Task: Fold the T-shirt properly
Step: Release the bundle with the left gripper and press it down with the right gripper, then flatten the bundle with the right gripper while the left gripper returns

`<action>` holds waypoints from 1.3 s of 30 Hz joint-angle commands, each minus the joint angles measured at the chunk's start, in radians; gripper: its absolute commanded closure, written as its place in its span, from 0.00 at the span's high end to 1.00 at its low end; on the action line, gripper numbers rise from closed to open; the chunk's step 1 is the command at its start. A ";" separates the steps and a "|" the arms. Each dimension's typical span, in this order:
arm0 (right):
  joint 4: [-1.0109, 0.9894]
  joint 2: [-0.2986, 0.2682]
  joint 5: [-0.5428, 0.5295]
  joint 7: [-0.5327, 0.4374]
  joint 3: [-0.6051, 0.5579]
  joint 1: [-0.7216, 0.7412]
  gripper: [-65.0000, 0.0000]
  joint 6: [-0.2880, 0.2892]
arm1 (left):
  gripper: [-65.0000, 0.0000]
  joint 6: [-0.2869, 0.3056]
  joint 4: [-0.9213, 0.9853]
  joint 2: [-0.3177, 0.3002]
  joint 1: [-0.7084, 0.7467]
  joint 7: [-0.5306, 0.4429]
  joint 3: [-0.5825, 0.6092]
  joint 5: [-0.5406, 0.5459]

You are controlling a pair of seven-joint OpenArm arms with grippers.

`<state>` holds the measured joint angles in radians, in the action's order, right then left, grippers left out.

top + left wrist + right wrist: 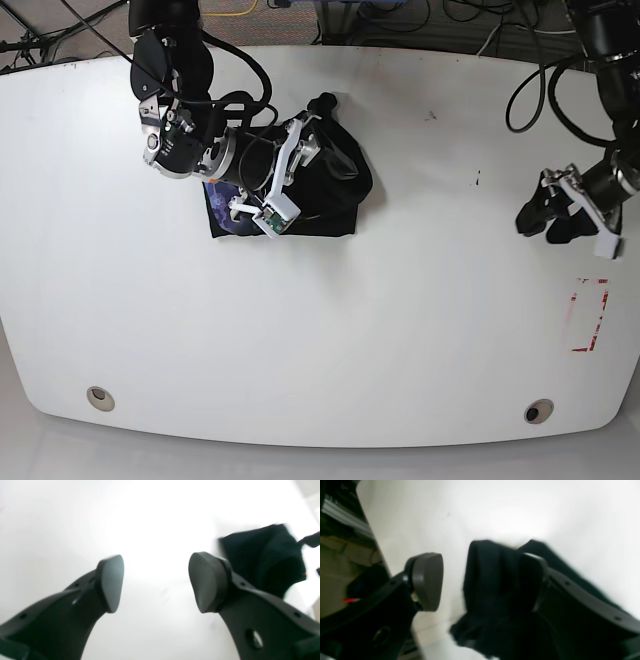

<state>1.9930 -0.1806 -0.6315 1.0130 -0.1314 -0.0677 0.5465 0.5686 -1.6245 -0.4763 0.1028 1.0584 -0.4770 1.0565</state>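
1. You have the T-shirt (pixel 330 185) lying on the white desk (pixel 400 330), in the upper-left part of the base view. It is a compact black bundle with a bunched, rumpled edge toward the far side.
2. Your right gripper (pixel 318 160) sits over that bundle. In the right wrist view its jaws are spread wide: one pad (pixel 428 580) hangs above bare desk, and the other is dark against the black cloth. The cloth lies between and under the jaws, but nothing is pinched, so read this gripper as released.
3. From the base view alone you cannot tell whether that second pad touches the cloth or only hovers over it.
4. Your left gripper (pixel 548 215) is well apart from the T-shirt, out near the opposite end of the desk. The left wrist view shows both of its pads (pixel 111 582) parted with only white desk between them, so it too is released and holds nothing.
5. In that same wrist view the T-shirt (pixel 265 557) shows as a dark, blurred mass beyond the gripper.
6. A red outlined rectangle (pixel 585 315) is marked on the desk, near the left gripper.
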 commanded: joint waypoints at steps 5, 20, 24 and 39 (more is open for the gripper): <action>0.012 0.036 0.161 -0.026 -0.096 0.053 0.67 0.007 | 0.63 0.008 -0.023 -0.029 0.079 -0.023 -0.081 0.028; -0.056 0.129 0.554 -0.109 -0.293 0.081 0.31 0.001 | 0.63 0.008 -0.021 -0.022 0.128 -0.025 -0.102 0.024; -0.070 0.155 0.661 -0.113 -0.293 0.081 0.14 0.002 | 0.63 0.008 -0.023 -0.006 0.130 -0.025 -0.101 0.026; -0.007 0.157 0.734 -0.113 -0.290 0.082 0.00 0.001 | 0.63 0.008 -0.021 0.004 0.133 -0.025 -0.075 0.024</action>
<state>1.9541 -0.0319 0.1081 0.9241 -0.4213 -0.0021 0.5495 0.5690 -1.6279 -0.4526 0.2417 1.0534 -0.5591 1.0634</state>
